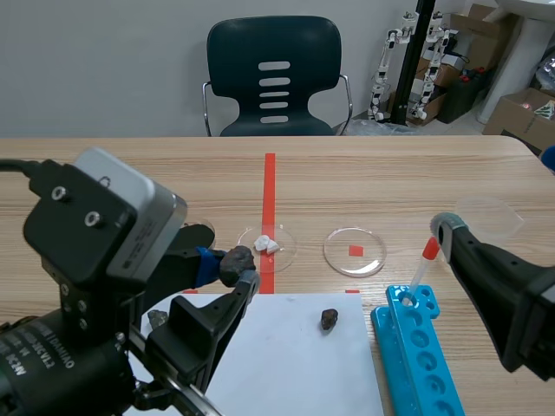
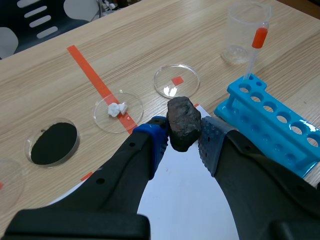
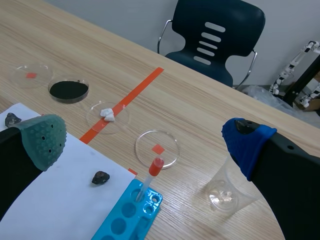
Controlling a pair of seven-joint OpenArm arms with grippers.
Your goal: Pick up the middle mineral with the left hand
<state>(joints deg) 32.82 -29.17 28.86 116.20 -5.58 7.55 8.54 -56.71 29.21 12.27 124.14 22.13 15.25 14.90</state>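
We see our left gripper (image 2: pixel 182 136) pinching the dark rock (image 2: pixel 183 122) between its pads (image 2: pixel 210 142), raised over the far edge of the white sheet (image 1: pixel 286 355) near the table's (image 1: pixel 390 182) front edge, while our right gripper (image 3: pixel 146 141) hangs spread wide near the blue rack (image 1: pixel 416 347).

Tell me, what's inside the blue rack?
A dropper with an orange top stands in an end hole of the rack. The other holes seen look empty; their bottoms are hidden.
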